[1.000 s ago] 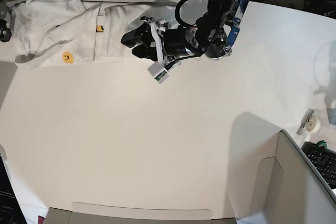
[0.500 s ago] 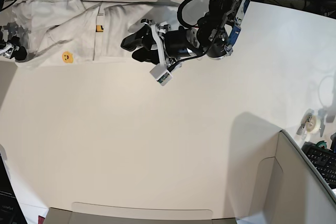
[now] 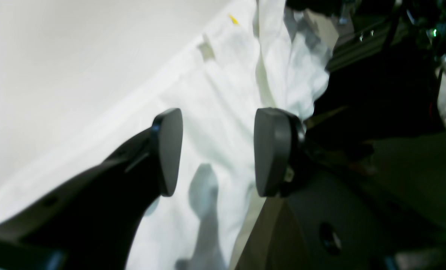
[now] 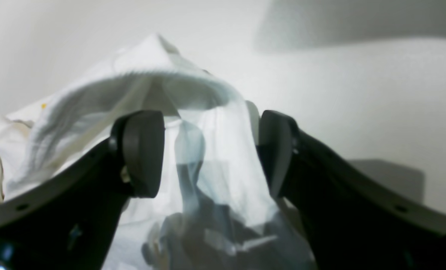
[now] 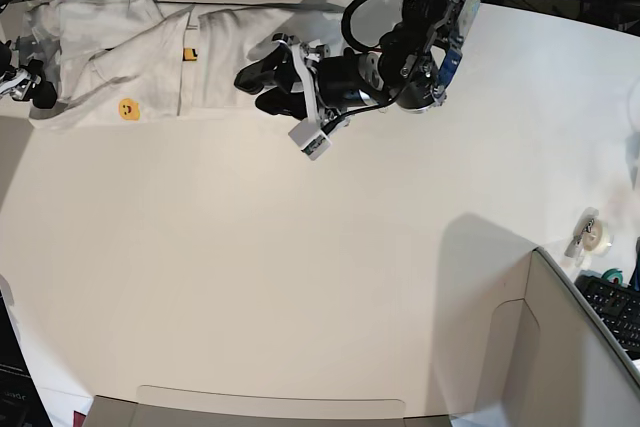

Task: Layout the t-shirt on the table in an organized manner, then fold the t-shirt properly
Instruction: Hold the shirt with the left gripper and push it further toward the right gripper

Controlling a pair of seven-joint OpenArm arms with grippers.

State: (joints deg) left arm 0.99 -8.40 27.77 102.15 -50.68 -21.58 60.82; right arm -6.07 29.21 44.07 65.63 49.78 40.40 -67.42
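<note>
I have my right hand open and my left part open over the bunched t-shirt (image 5: 150, 57) at upper left; next, each must pinch an edge to spread it.

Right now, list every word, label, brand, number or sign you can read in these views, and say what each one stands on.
None can be read.
The t-shirt lies mostly plain side up; a yellow smiling-face print shows, with no letters.
A small yellow-and-dark mark on the shirt: too small to read.
The keyboard keys: too small to read.
Both wrist views are blurred and show no text.
</note>
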